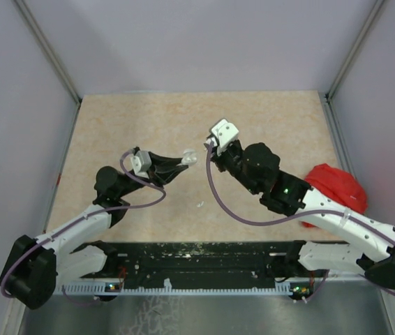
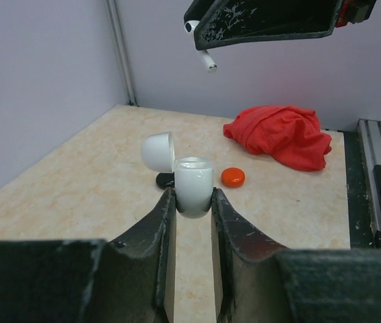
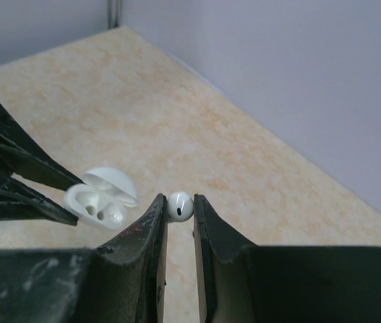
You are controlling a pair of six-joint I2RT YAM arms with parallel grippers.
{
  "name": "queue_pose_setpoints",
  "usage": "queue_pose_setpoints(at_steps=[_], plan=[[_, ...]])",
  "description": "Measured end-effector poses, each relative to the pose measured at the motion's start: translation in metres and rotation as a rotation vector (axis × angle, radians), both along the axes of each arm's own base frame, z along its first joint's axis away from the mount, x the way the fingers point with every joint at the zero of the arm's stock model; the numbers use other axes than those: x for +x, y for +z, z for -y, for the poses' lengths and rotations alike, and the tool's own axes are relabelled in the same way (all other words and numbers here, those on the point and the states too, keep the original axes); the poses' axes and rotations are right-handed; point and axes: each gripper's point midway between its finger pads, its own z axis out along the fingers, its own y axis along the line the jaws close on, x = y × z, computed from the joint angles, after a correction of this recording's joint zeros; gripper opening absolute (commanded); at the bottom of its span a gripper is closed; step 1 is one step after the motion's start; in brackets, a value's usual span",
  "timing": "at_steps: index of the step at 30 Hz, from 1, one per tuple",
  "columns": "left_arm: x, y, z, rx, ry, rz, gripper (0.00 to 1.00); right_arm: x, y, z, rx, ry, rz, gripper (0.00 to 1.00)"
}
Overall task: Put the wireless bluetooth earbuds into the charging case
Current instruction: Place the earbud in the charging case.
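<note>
My left gripper (image 2: 192, 195) is shut on the body of a white charging case (image 2: 194, 185) and holds it above the table with its lid (image 2: 158, 149) open. The right wrist view shows the case (image 3: 103, 198) with two empty sockets. My right gripper (image 3: 180, 202) is shut on a white earbud (image 3: 180, 206) and holds it in the air just right of the case. The left wrist view shows that earbud's stem (image 2: 207, 62) hanging from the right gripper above the case. In the top view the two grippers (image 1: 183, 164) (image 1: 210, 148) nearly meet over the middle of the table.
A red cloth lump (image 1: 337, 187) lies at the right edge, partly under my right arm. A small orange round case (image 2: 232, 177) and a black piece (image 2: 165, 180) sit on the table beyond the white case. A tiny white bit (image 1: 199, 204) lies on the table near the front.
</note>
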Motion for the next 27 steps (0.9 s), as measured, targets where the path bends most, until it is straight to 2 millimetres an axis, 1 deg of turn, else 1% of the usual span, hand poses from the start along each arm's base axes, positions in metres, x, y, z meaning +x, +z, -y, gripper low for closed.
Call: queue_pose_setpoints(at_steps=[3, 9, 19, 27], plan=[[-0.003, 0.003, 0.001, -0.020, -0.013, 0.008, 0.01, -0.008, 0.005, -0.006, 0.011, 0.059, 0.034, 0.12], [-0.007, 0.013, 0.001, -0.060, -0.029, 0.021, 0.01, -0.017, -0.006, -0.018, -0.027, 0.136, 0.055, 0.13], [-0.012, 0.019, 0.003, -0.085, -0.046, 0.023, 0.01, -0.024, -0.012, -0.038, -0.060, 0.195, 0.078, 0.12], [-0.014, 0.020, 0.004, -0.091, -0.054, 0.013, 0.01, -0.023, -0.017, -0.043, -0.098, 0.189, 0.097, 0.12]])
